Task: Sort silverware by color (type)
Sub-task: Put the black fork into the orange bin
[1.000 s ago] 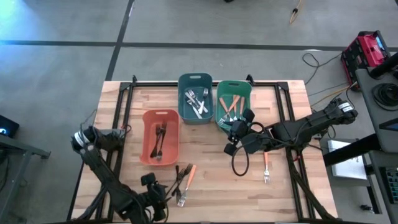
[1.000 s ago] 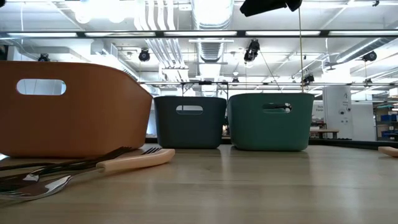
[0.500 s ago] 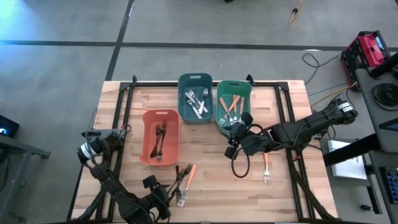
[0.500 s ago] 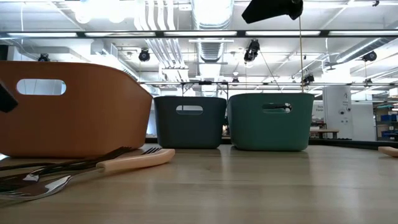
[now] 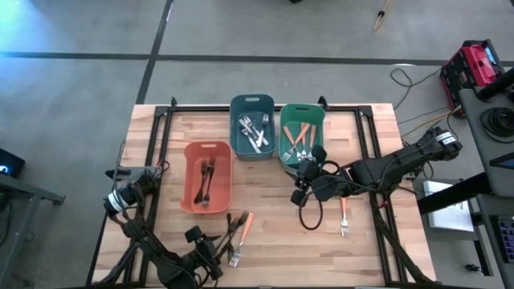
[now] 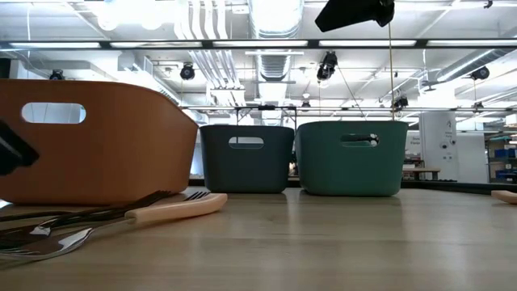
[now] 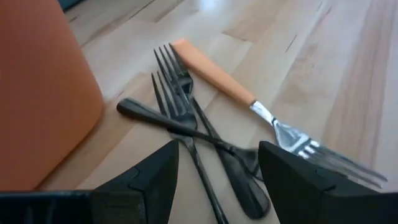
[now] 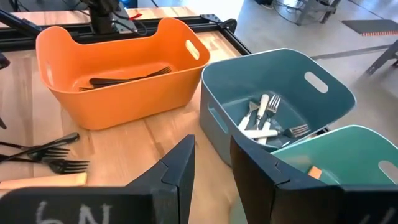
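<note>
Bronze forks (image 7: 186, 118) fill the left wrist view, between its released pincer (image 7: 217, 180).

Bright, even light came from ceiling lamps (image 6: 161, 16), shadows stayed soft, and just ahead of the left claw (image 7: 217, 180) the forks (image 7: 180, 112) looked slightly blurred.

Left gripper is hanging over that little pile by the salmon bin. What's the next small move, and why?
Probably lower the open left gripper onto a dark fork and close. That fork lies on top of the pile, crossing two other dark forks, with the orange-handled fork beside it. The dark pieces go in the salmon bin, right beside the pile. The right gripper waits by the green bin.
</note>
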You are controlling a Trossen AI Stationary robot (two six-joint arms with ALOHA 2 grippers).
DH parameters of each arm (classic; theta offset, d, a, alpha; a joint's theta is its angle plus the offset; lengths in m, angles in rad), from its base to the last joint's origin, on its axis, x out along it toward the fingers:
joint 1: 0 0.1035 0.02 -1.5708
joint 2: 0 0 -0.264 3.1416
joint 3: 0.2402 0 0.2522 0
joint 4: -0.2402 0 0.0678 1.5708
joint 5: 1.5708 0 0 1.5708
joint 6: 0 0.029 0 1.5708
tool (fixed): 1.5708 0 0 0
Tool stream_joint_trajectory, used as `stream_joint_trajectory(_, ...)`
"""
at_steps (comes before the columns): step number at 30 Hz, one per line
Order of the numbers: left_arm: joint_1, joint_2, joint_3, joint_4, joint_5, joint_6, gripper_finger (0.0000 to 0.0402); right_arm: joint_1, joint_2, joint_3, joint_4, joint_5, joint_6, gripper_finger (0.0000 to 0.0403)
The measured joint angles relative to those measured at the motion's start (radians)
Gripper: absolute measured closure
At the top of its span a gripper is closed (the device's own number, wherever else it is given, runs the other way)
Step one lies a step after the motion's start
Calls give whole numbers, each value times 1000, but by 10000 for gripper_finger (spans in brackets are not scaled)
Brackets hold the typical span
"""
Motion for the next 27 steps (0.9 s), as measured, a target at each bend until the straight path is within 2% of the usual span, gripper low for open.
stream_joint_trajectory(3,-14,1,-18,-2,12,-33,198,0,0,0,0,0,0,310)
stream_joint_trajectory(8,-18,3,-82,20,101,-96,198,0,0,0,0,0,1,310)
stream_joint_trajectory(13,-21,1,-127,91,87,-90,198,0,0,0,0,0,19,310)
stream_joint_trajectory(22,-21,0,-143,104,78,-75,200,4,0,-22,0,0,58,310)
stream_joint_trajectory(27,-17,0,-146,105,76,-71,231,6,0,-27,0,0,84,310)
